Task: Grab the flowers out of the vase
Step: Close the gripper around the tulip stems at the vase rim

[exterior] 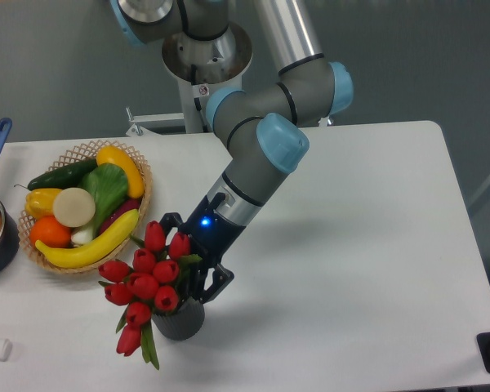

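The flowers [147, 282] stand in the vase [180, 318] near the front edge of the white surface [351, 245], just beside a wicker basket [139, 214]. The hand [188, 265] is low at the bunch, its fingers apart on either side of the stems just above the vase mouth.

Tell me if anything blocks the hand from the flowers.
Nothing visible does. The hand sits right against the flowers from behind, above the vase, with its fingers open. The fruit basket lies off to one side, out of the way.
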You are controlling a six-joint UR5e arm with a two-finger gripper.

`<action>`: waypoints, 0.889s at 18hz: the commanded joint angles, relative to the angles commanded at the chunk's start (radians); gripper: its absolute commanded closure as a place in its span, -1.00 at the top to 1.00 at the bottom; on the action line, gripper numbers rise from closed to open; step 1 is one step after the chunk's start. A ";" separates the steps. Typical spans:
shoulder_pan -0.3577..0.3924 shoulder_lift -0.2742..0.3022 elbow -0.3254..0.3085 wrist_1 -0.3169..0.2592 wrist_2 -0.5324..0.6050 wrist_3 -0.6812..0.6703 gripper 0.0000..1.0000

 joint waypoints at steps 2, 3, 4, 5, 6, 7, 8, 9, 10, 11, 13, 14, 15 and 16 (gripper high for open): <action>0.000 0.002 0.002 -0.002 -0.008 0.000 0.10; 0.002 0.003 0.002 -0.002 -0.011 0.000 0.09; 0.003 0.003 0.002 0.000 -0.011 0.000 0.04; 0.003 0.005 0.000 -0.002 -0.011 -0.003 -0.04; 0.003 0.005 0.002 -0.002 -0.011 -0.009 -0.07; 0.003 0.005 0.002 0.000 -0.011 -0.009 -0.07; 0.003 0.005 0.002 -0.002 -0.011 -0.009 -0.07; 0.005 0.006 0.002 -0.002 -0.012 -0.009 -0.07; 0.006 0.008 0.002 0.000 -0.012 -0.009 -0.07; 0.008 0.009 0.002 -0.002 -0.014 -0.011 -0.07; 0.009 0.012 0.002 -0.002 -0.015 -0.018 -0.07; 0.011 0.012 0.002 -0.002 -0.017 -0.024 -0.06; 0.012 0.012 0.002 -0.002 -0.020 -0.026 -0.06; 0.014 0.014 0.002 -0.002 -0.021 -0.029 -0.06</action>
